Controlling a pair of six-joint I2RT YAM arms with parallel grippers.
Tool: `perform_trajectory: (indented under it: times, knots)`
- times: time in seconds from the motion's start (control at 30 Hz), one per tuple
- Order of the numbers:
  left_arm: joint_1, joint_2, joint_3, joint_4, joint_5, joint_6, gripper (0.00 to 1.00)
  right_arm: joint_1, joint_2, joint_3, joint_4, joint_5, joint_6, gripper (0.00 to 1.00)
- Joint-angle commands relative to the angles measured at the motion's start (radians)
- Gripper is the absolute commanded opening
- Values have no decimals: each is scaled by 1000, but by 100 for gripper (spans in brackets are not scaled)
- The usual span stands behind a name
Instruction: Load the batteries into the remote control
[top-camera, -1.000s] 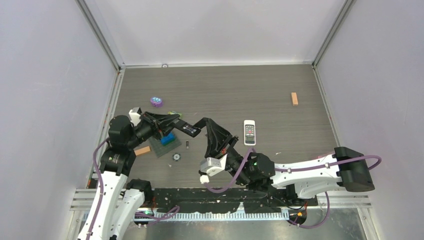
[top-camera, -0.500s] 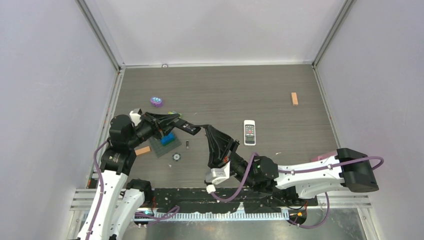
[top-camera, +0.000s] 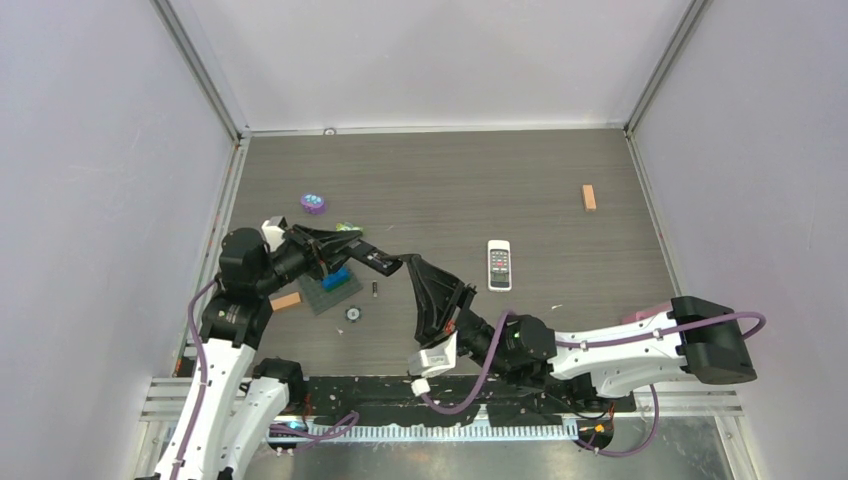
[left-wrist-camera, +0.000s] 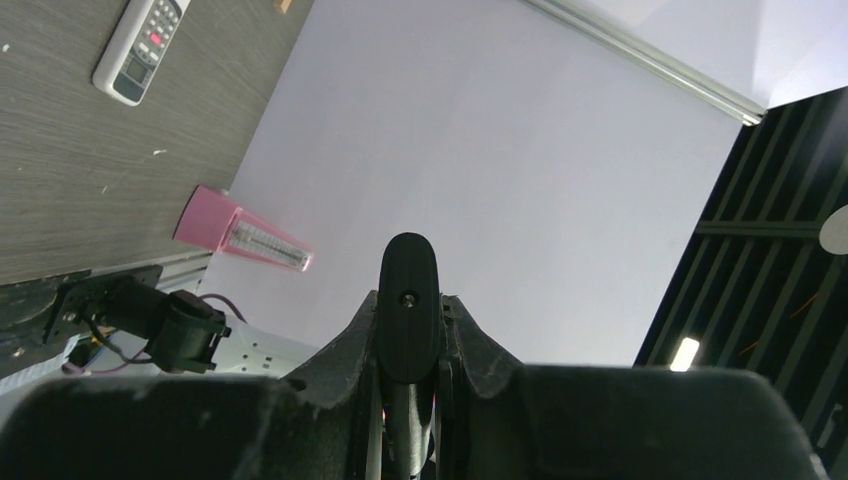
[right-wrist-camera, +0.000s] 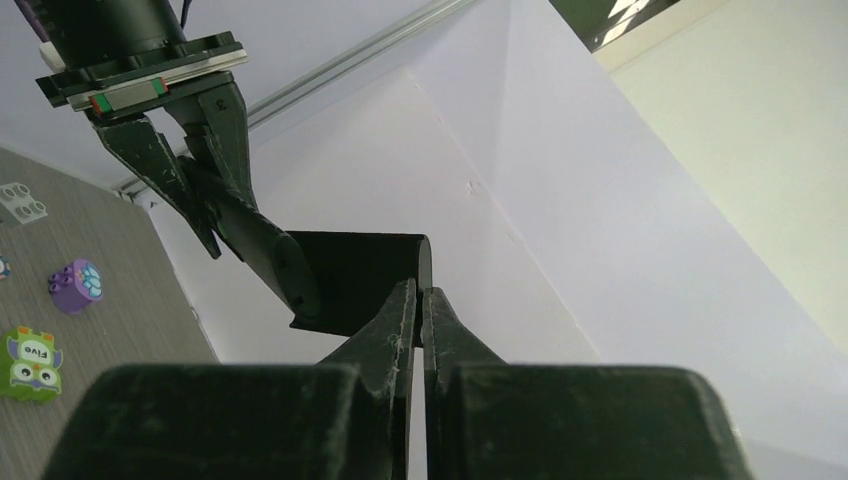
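1. Tabletop (top-camera: 480, 180) of dark grey wood grain formed the floor of a booth, shut in by pale walls (top-camera: 430, 60) with metal rails in the corners
2. On its left part lay a grey plate (top-camera: 318, 296) carrying a blue block (top-camera: 336, 277), with a tan block (top-camera: 285, 300) just beside the plate, a small round disc (top-camera: 352, 313) near it and a purple toy (top-camera: 313, 204) farther back. A white remote (top-camera: 499, 265) lay face up near the middle, and a second tan block (top-camera: 589, 197) sat well apart at the far right
3. One battery (top-camera: 375, 289) lay on the table just right of the grey plate, below the raised grippers and touching neither remote
4. The left gripper (top-camera: 347, 248) held a black remote (top-camera: 378, 260) clear of the table, its jaws clamped on it. The right gripper (right-wrist-camera: 420, 290) met the remote from the other side, its fingers pinched almost together on the thin edge
5. The other batteries could not be made out in any view. The black remote showed its detailed side only small and from above, so whether its battery bay was open could not be told
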Motion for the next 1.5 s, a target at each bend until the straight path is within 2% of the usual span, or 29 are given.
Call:
perform_trajectory:
  times: [0.0, 0.33, 0.47, 0.73, 1.1, 1.2, 1.27, 1.37, 1.4, 1.47]
  knots:
    - [-2, 8, 64, -31, 68, 66, 0, 34, 1, -4, 45, -89, -77, 5]
    - [-2, 43, 101, -18, 156, 65, 0, 74, -17, -46, -2, -137, -178, 5]
    - [-1, 42, 93, 23, 158, 27, 0, 82, -32, -63, -28, -151, -181, 6]
    - [-1, 41, 86, 52, 144, 3, 0, 87, -48, -74, -78, -151, -191, 15]
    - [-1, 32, 81, 48, 131, 13, 0, 88, -45, -61, -72, -138, -173, 13]
    - [2, 35, 84, 24, 90, 61, 0, 87, -44, -51, -57, -107, -102, 14]
    - [17, 47, 80, 15, 69, 105, 0, 87, -50, -48, -30, -63, -27, 18]
    - [28, 55, 54, 19, 32, 162, 0, 90, -61, -52, 75, 86, 133, 25]
    - [30, 54, 43, 18, 13, 184, 0, 91, -83, -48, 75, 172, 174, 26]
    - [34, 49, 18, 35, -16, 230, 0, 93, -139, -5, -17, 319, 356, 28]
